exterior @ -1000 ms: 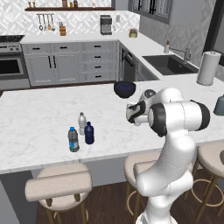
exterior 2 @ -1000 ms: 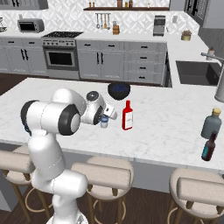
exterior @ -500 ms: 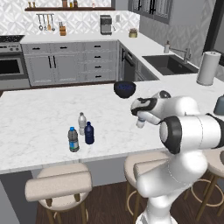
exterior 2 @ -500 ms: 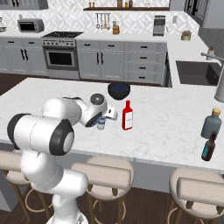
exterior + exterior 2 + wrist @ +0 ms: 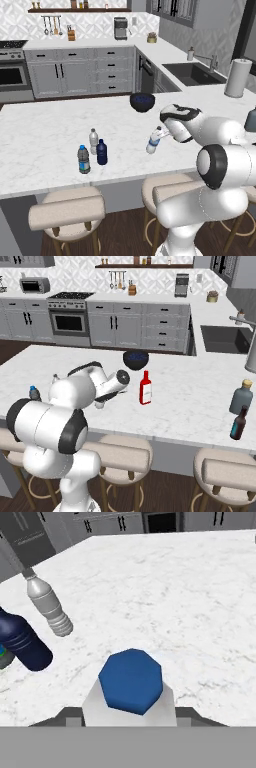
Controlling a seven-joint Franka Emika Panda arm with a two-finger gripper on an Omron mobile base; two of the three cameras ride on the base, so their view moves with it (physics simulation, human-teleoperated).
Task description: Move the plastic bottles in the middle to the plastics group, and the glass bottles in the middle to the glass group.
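Item: small water bottle, blue cap, blue band; clamped between the narrowly parted jaws of the gripper, tilted, cap uppermost, above the island countertop toward its front edge

Carried lower and further toward the counter's left end than a second ago; elbow swung out over the front edge

Plastics group unmoved near the front edge: clear bottle, blue-capped bottle, dark blue bottle

Also unmoved: red bottle, dark bowl
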